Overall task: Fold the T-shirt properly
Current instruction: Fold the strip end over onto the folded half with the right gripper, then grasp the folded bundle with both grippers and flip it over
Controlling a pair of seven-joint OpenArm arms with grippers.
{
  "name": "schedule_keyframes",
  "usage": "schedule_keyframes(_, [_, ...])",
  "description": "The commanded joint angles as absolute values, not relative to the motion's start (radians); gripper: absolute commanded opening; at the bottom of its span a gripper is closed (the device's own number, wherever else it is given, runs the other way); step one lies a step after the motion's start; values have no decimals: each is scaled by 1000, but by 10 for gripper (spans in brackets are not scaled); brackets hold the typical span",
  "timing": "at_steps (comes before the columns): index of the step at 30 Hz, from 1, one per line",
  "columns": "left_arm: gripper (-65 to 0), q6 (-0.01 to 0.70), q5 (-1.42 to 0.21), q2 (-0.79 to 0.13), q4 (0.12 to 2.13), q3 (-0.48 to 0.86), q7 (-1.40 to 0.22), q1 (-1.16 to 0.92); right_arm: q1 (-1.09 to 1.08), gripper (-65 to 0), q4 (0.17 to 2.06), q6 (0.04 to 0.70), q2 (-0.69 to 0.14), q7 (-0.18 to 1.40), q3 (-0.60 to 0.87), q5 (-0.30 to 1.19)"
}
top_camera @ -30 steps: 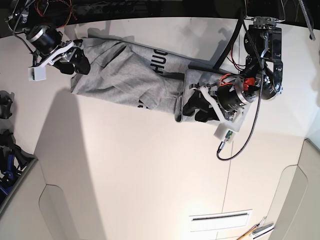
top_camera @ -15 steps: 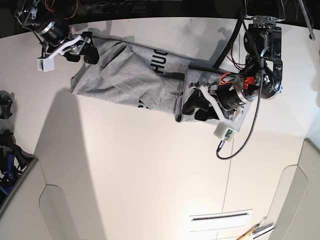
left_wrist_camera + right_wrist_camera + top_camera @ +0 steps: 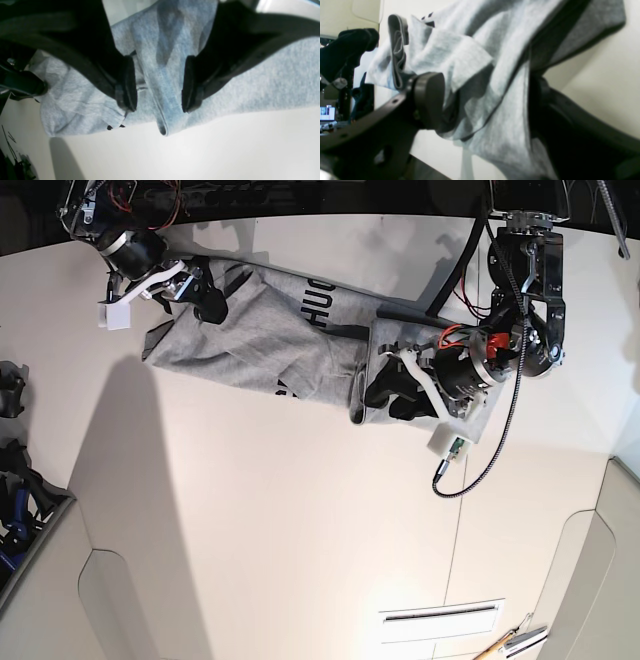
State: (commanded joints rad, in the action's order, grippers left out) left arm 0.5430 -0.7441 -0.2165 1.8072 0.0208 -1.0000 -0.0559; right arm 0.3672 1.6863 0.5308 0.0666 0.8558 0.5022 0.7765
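One hand, fingers wide, has moved farther across the grey T-shirt.

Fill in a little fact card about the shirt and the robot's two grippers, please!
Thing: T-shirt
Color: grey, with black letters
Shape: long, wrinkly strip, folds showing, not neat yet
Left gripper: open, above the shirt
Right gripper: open, over the shirt's other end
Under the shirt: white table
Table's bottom right in the base view: orange stick-like thing
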Motion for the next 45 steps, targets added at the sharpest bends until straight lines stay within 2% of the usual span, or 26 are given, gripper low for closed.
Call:
schedule_keyframes(9, [-330, 543, -744, -217, 1810, 21, -999, -55, 344, -201, 1686, 523, 67, 803, 403, 706])
schedule_keyframes(10, [-330, 543, -744, -217, 1816, 21, -999, -55, 344, -221, 1686, 523, 66, 802, 403, 693])
schedule_keyframes(11, [-330, 543, -744, -217, 1827, 21, -999, -55, 344, -287, 1686, 523, 62, 796, 407, 683])
schedule_keyframes(14, [-330, 543, -744, -217, 1881, 21, -992, -56, 342, -600, 1687, 523, 51, 780, 426, 673])
schedule_keyframes(15, [-330, 543, -744, -217, 1899, 21, -992, -56, 339, -650, 1687, 524, 49, 780, 432, 673])
schedule_keyframes(17, [-330, 543, -743, -217, 1914, 30, -993, -56, 329, -650, 1687, 549, 44, 783, 445, 672])
schedule_keyframes(21, [-330, 543, -741, -217, 1914, 110, -995, -56, 322, -650, 1687, 554, 10, 781, 501, 673])
schedule_keyframes(27, [-330, 543, -749, -222, 1914, 252, -1022, -67, 322, -650, 1687, 554, -127, 781, 604, 700])
schedule_keyframes(36, [-330, 543, -760, -230, 1914, 262, -990, -223, 272, -650, 1694, 554, -316, 819, 623, 707])
schedule_keyframes(45, [-330, 543, -744, -163, 1900, 260, -920, -321, 110, -650, 1851, 572, -329, 907, 561, 723])
